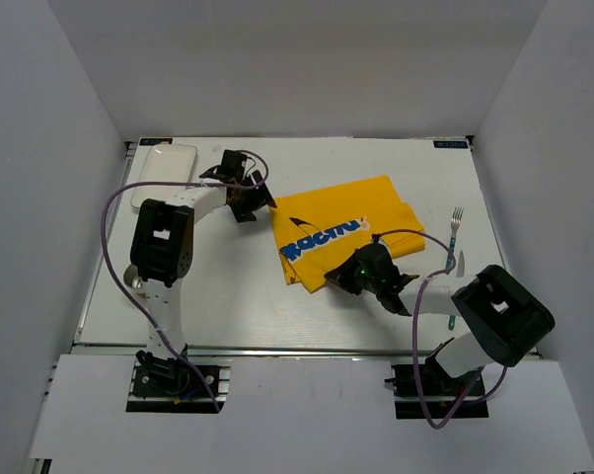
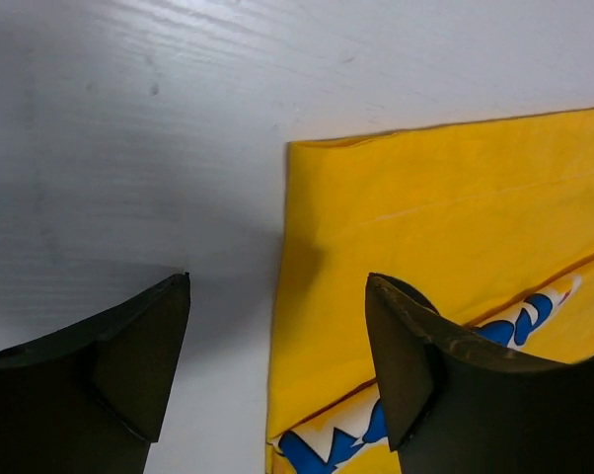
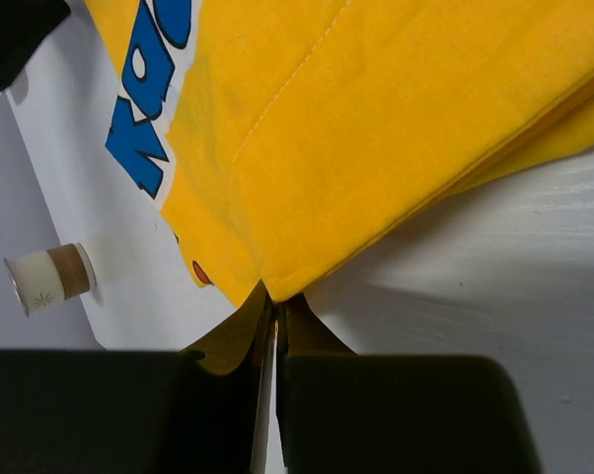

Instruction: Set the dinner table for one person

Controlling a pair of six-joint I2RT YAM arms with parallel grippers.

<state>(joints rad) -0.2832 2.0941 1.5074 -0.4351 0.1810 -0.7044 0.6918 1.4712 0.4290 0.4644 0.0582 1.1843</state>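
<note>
Yellow cloth [image 1: 346, 232] half-spread on the bench [image 1: 228, 286]
The bench spans the view beneath both arms, with the cloth centre-right on it. The right fingers [image 3: 312, 336] are clamped on its near corner. The left fingers [image 2: 129, 365], apart, straddle its left edge: pinch there, then pull evenly.

The white surface [image 1: 228, 296] looks matt and faintly grained. The yellow mat [image 1: 361, 212] is matt cloth with a stitched hem and a flat print. The plate [image 1: 165, 170] looks smooth, slightly glossy. The left claw [image 2: 277, 284] has matt black fingers [image 2: 129, 365], probably plastic.
</note>
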